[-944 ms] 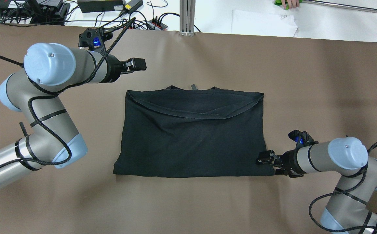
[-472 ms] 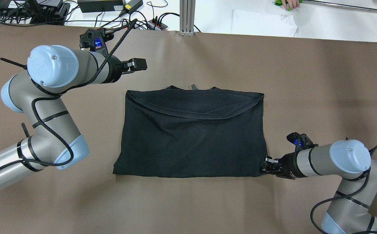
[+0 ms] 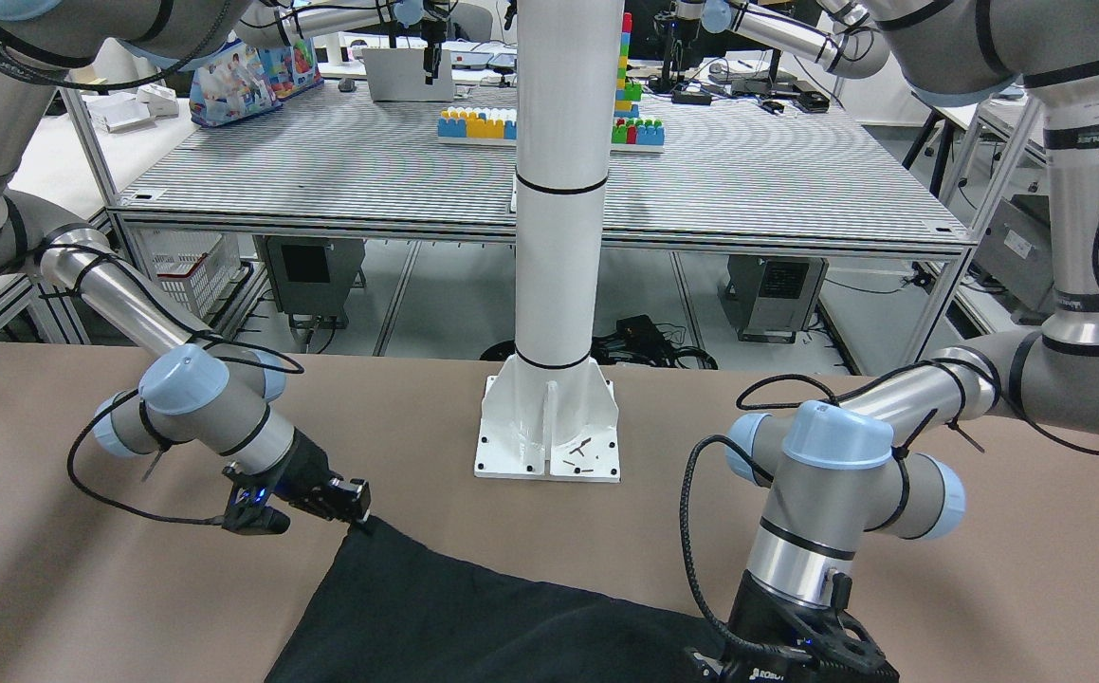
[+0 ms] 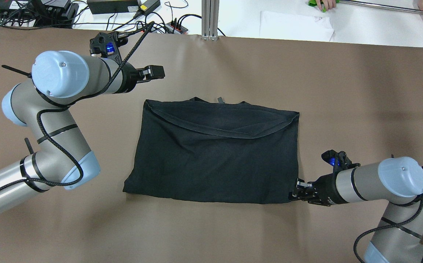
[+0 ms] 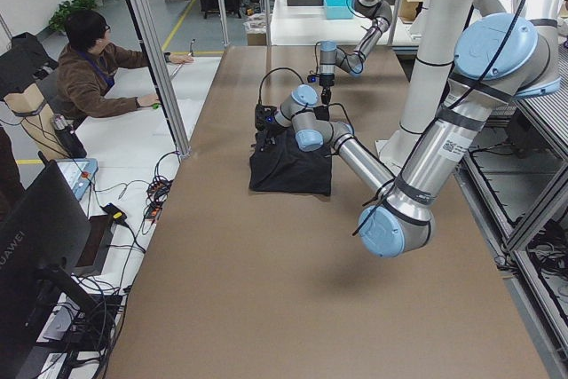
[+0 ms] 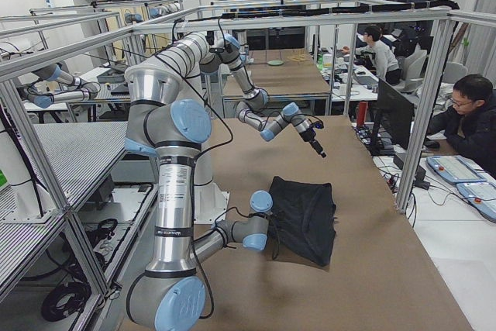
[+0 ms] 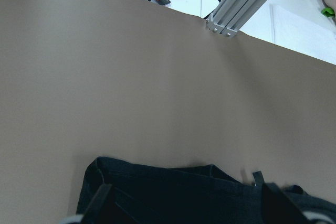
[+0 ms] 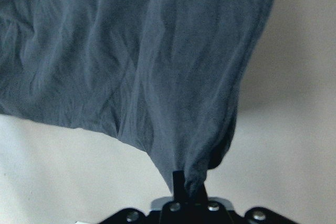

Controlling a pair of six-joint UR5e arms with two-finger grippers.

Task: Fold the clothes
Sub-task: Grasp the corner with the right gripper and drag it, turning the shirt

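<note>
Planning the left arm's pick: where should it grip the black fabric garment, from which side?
Probably the black fabric garment's far-left corner, coming in from its left edge: it lies flat and free, nearest the open left gripper; the right gripper pinches the near-right corner.

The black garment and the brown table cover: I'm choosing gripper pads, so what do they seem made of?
Black garment: thin, soft matte fabric, probably a cotton-like knit; it wrinkles finely and gathers to a point where the right gripper pinches it.
Table cover: smooth matte brown sheet, perhaps paper or vinyl; it lies flat with only faint creases.
</note>
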